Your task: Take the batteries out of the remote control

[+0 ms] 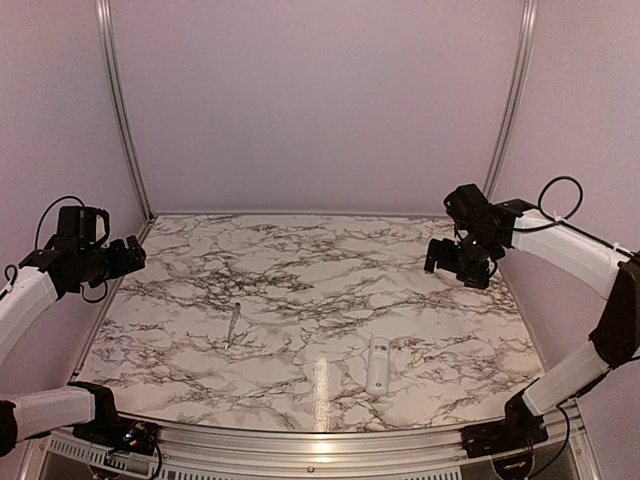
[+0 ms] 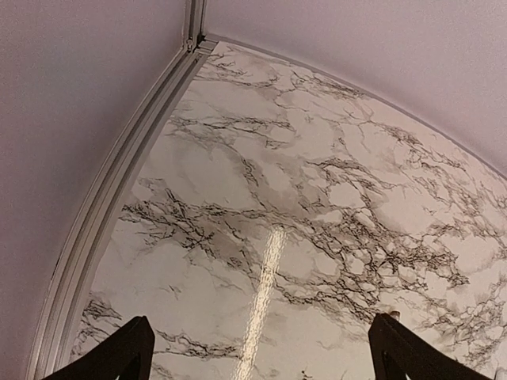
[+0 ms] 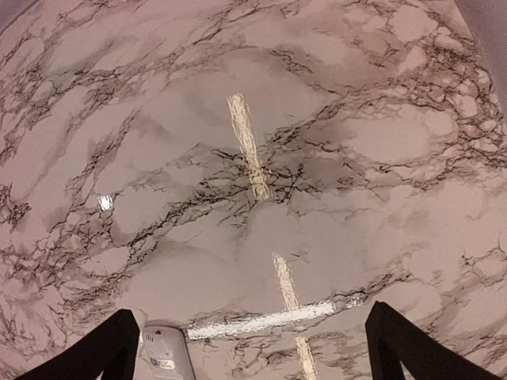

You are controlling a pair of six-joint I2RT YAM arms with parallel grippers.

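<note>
Remote control (image 1: 377, 365) flat on marble table (image 1: 300, 270); lilac walls (image 1: 320, 100).

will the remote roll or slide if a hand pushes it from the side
Likely slides, not rolls: the remote is a slim bar lying flat. The table looks glossy, with glare streaks, so it may skid easily and spin if pushed off-centre. It looks like hard plastic, so probably stiff and light.

Remote control (image 1: 377, 364) on table (image 1: 300, 260), front right — thin tool (image 1: 233, 325) well left.
</note>
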